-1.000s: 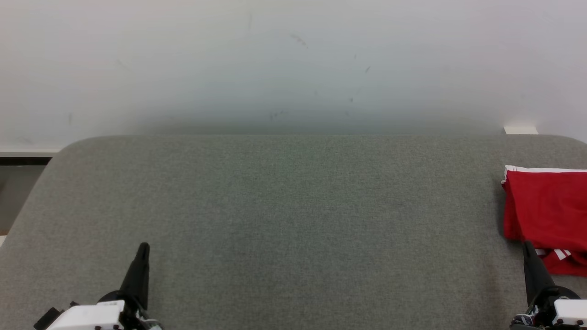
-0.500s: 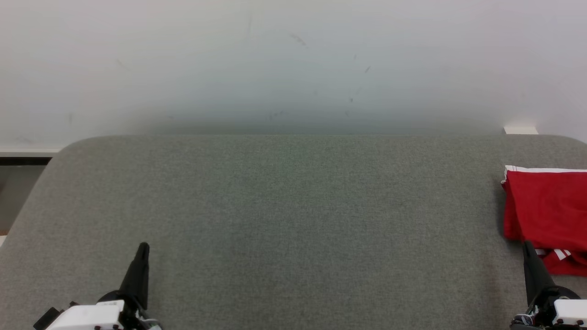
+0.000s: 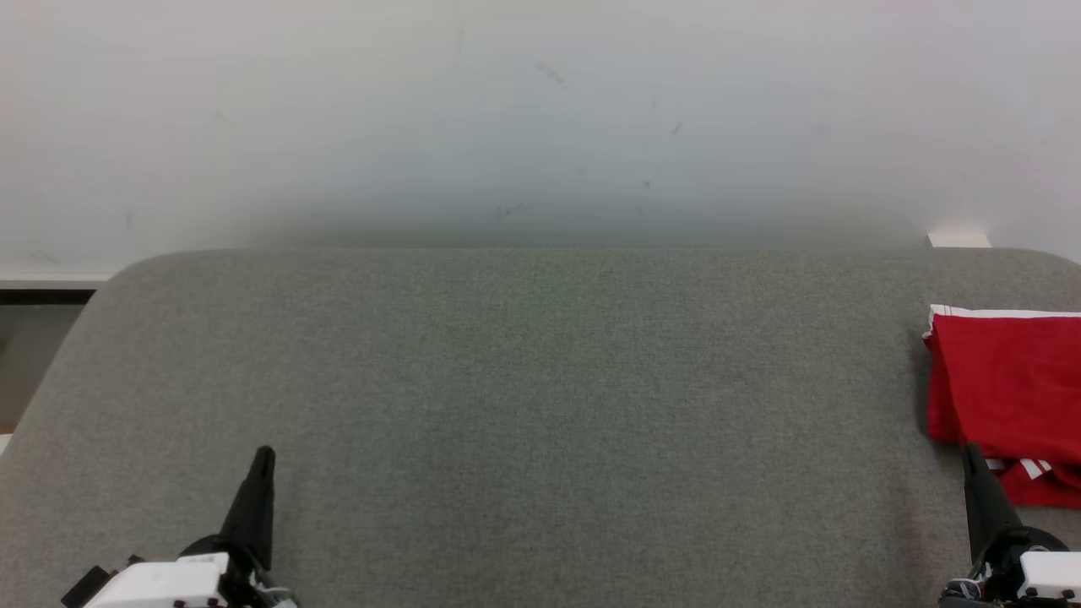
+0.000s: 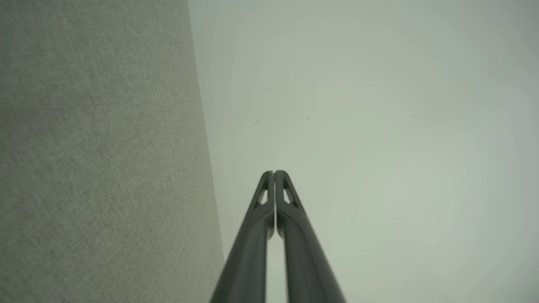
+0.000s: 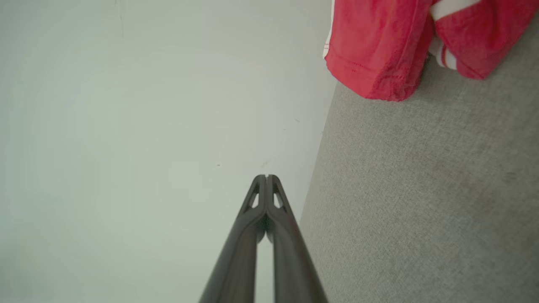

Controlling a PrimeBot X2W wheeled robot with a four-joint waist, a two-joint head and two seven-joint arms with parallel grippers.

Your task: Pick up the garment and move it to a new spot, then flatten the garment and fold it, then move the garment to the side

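Note:
The garment (image 3: 1009, 397) is red with white trim and lies folded at the right edge of the grey table (image 3: 524, 397), partly cut off by the head view's border. In the right wrist view the garment (image 5: 379, 46) sits at the top. My right gripper (image 3: 971, 452) is shut and empty, its tip just in front of the garment's near left corner. My left gripper (image 3: 264, 456) is shut and empty at the lower left, far from the garment. The wrist views show the left gripper (image 4: 274, 172) and the right gripper (image 5: 266, 176) with fingers pressed together.
A pale wall (image 3: 540, 118) rises behind the table's rounded far edge. A small white object (image 3: 958, 240) sits at the far right behind the table. A dark ledge (image 3: 42, 291) lies off the table's left side.

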